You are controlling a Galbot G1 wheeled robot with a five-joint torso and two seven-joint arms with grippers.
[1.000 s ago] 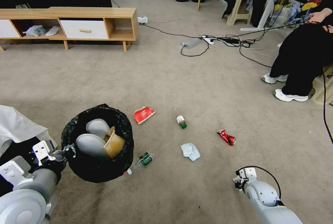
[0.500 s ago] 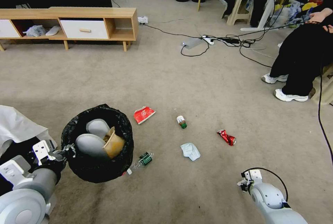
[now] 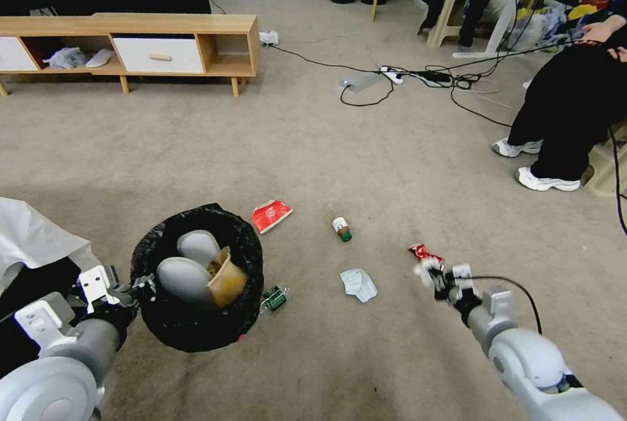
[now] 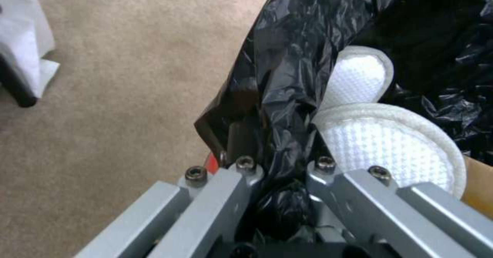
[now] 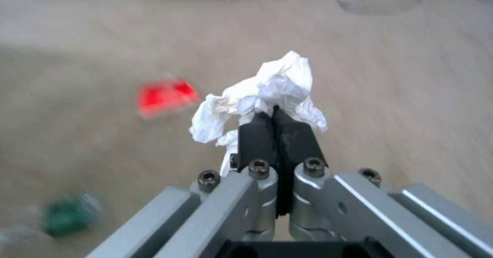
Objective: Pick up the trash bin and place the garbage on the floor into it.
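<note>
My left gripper (image 3: pixel 139 290) is shut on the rim of the trash bin (image 3: pixel 196 336), lined with a black bag (image 4: pixel 303 57) and held at the lower left. White slippers (image 4: pixel 380 150) and a brown paper cup (image 3: pixel 227 277) lie inside. My right gripper (image 3: pixel 432 275) is shut on a white crumpled tissue (image 5: pixel 272 92), just in front of the crushed red can (image 3: pixel 419 250). On the floor (image 3: pixel 326 147) lie a flattened red carton (image 3: pixel 271 215), a small bottle (image 3: pixel 341 228), a green-labelled bottle (image 3: pixel 274 297) and a pale blue face mask (image 3: pixel 358 284).
A low wooden cabinet (image 3: pixel 130 42) stands at the back left. Black cables and a power strip (image 3: pixel 392 75) cross the carpet at the back. A seated person's legs and white sneakers (image 3: pixel 545 181) are at the right. White cloth (image 3: pixel 32 232) lies at the left.
My right arm has swung forward and left from the lower right edge, carrying the tissue up to the red can. The bin has shifted slightly right with my left gripper.
</note>
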